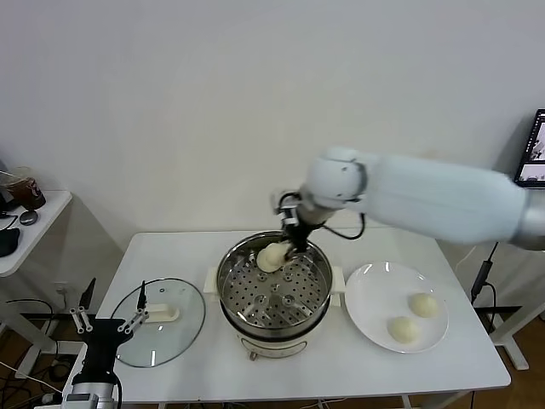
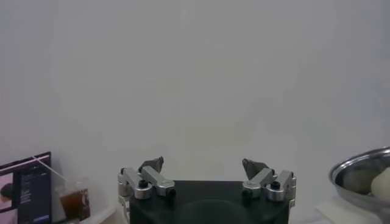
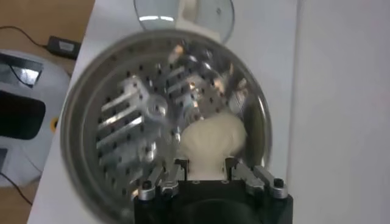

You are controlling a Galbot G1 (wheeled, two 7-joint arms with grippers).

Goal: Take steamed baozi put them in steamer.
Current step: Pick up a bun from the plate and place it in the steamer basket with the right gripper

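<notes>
Glass lid with a white handle lies flat at the left of the white surface; the left end effector hangs at the surface's left front corner, at the lid's left edge in the head view, its fingers spread wide apart and holding nothing; in the left wrist view it faces a bare wall, with a drink cup off to one side and the steamer's rim at the picture's edge; the steamer stands at the middle of the surface, just beside the lid, a shiny steel pot with a perforated tray inside and white side handles; the right arm reaches in from the right over the pot's far rim; the right end effector is closed on one steamed baozi, which is at the steamer's far side, and I cannot tell whether it touches the tray; the right wrist view shows the same bun pinched between the two fingers over the tray's holes; to the right, just beside the steamer, a white plate carries two more buns, close together but apart, at its right half.
</notes>
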